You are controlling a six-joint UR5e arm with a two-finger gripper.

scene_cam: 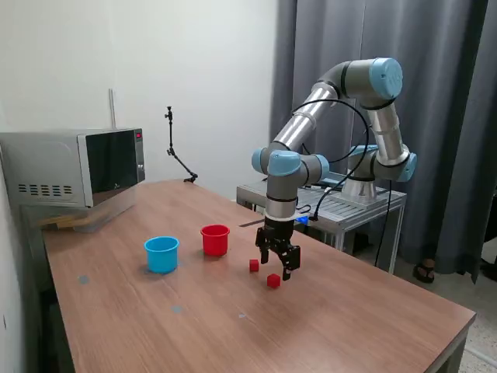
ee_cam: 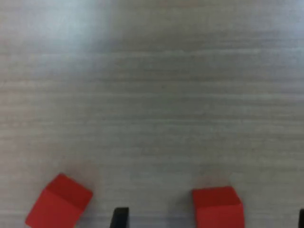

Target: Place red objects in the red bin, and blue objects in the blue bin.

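Observation:
Two small red cubes lie on the wooden table, one (scene_cam: 254, 265) nearer the cups and one (scene_cam: 273, 280) nearer the front. My gripper (scene_cam: 277, 264) is open and empty, pointing down just above them. In the wrist view one red cube (ee_cam: 217, 206) lies between my two fingertips (ee_cam: 119, 217), and the other red cube (ee_cam: 59, 202) lies outside them. The red cup (scene_cam: 215, 239) stands upright to the exterior view's left of the gripper. The light-blue cup (scene_cam: 161, 254) stands further left. No dark-blue cubes are in view.
A microwave (scene_cam: 78, 167) stands at the table's far left corner. A thin black stand (scene_cam: 175, 148) rises at the back edge. The arm's metal base cart (scene_cam: 342, 206) is behind the table on the exterior view's right.

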